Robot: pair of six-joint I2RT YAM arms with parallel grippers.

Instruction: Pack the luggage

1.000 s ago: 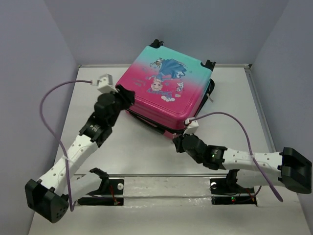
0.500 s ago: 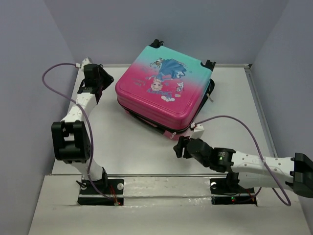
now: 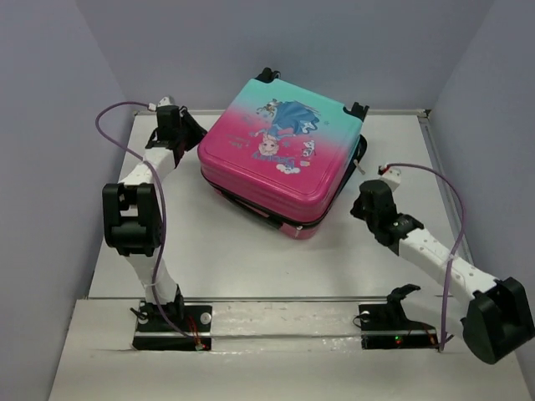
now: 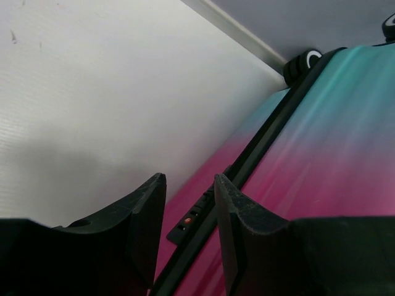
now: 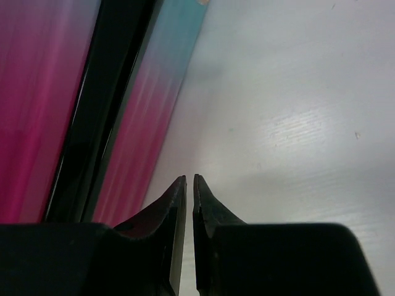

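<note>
The luggage (image 3: 280, 154) lies flat and closed at the back middle of the table, pink-to-teal shell up with the princess picture on top. My left gripper (image 3: 191, 134) sits at its left corner, jaws a little open and empty. In the left wrist view my gripper (image 4: 188, 180) frames the black zipper trim and a zipper pull (image 4: 187, 220) on the shell (image 4: 321, 154). My right gripper (image 3: 360, 203) is by the luggage's right side, shut and empty. In the right wrist view my gripper (image 5: 189, 179) hovers over the table beside the shell (image 5: 43, 92).
Grey walls close the table on the left, back and right, with a raised rim (image 3: 393, 111) along the back. Purple cables (image 3: 109, 117) loop off both arms. The luggage's wheels (image 3: 267, 73) point at the back wall.
My left arm has swung from the luggage's near-left edge to just behind its left corner. My right arm has moved from the front corner round to the right side.
</note>
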